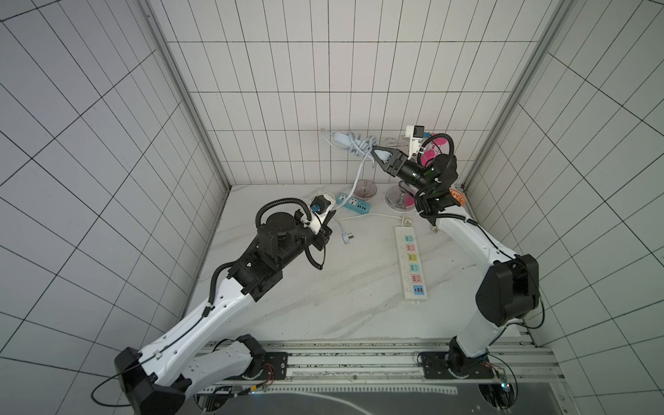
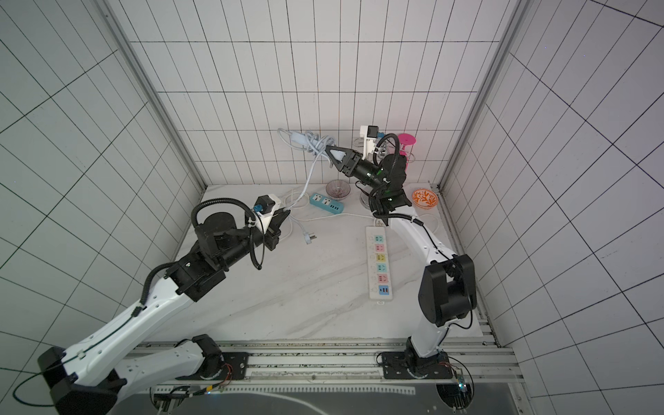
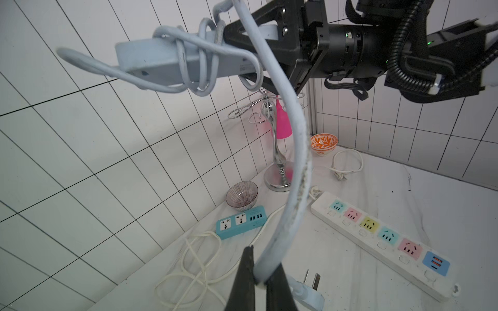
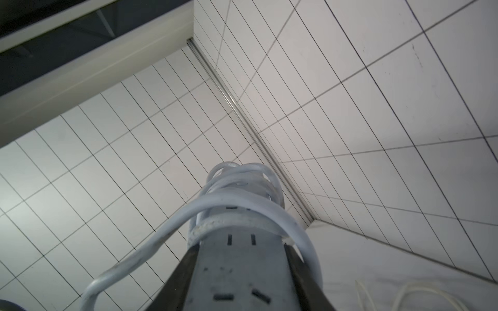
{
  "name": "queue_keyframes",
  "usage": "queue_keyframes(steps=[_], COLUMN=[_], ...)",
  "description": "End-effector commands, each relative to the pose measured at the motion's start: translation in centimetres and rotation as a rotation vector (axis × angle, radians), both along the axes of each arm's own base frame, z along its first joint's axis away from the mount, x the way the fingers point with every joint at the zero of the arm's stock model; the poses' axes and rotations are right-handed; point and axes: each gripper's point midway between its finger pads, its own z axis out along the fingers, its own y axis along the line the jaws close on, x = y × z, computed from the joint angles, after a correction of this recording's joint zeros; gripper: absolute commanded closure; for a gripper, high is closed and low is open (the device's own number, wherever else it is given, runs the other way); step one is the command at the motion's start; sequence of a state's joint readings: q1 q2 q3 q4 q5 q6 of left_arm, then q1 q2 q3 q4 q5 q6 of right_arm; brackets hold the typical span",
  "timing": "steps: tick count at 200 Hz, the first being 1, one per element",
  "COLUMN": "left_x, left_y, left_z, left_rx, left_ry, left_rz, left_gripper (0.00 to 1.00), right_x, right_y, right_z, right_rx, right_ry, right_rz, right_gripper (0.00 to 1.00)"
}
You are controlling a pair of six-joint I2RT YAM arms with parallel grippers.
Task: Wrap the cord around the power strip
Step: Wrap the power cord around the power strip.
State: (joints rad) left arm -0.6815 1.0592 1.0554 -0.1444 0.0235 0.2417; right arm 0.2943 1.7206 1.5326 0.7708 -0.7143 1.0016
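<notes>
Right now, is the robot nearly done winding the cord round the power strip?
Partly. Done: several loops of the cord sit around the power strip, which the right gripper holds up in the air. In hand: the left gripper pinches the cord near its plug. Left: the long loose stretch between the grippers, and the plug, are not wound on yet.

White marbled table (image 1: pixel 323 287) with long white socket strip (image 1: pixel 411 265), small teal strip (image 1: pixel 354 205), striped glass bowl (image 1: pixel 363 189), orange-patterned bowl (image 2: pixel 425 198), chrome stand (image 3: pixel 277 179).
</notes>
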Motion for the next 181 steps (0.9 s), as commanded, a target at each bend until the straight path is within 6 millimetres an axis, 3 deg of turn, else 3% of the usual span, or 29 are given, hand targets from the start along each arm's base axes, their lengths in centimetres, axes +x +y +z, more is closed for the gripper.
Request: queue_keyframes(steps=[1, 33, 90, 122, 155, 181], left_x=[-0.1, 0.6, 1.0, 1.2, 2.3, 3.1], left_y=[-1.4, -1.9, -3.0, -3.0, -1.3, 0.5], left_z=[0.5, 0.3, 0.7, 1.0, 2.3, 3.1], left_rx=[-0.068, -0.076, -0.056, -0.042, -0.056, -0.058], left_ry=[-0.026, -0.054, -0.147, -0.200, -0.233, -0.254], left_rz=[-0.054, -0.052, -0.095, -0.118, -0.120, -0.111], left_gripper=[1.00, 1.00, 1.00, 1.00, 1.00, 1.00], right_x=[-8.4, -13.6, -22.8, -27.6, -32.9, -34.8], right_y=[-4.1, -5.5, -4.7, -2.9, -0.2, 1.9], right_z=[12.6, 14.2, 14.5, 13.7, 12.4, 10.5], right_rx=[0.281, 0.323, 0.261, 0.144, -0.036, -0.176], right_ry=[-0.332, -0.429, -0.592, -0.677, -0.747, -0.738], right_rz=[0.152, 0.344, 0.617, 0.729, 0.845, 0.875], right_gripper=[1.00, 1.00, 1.00, 1.00, 1.00, 1.00])
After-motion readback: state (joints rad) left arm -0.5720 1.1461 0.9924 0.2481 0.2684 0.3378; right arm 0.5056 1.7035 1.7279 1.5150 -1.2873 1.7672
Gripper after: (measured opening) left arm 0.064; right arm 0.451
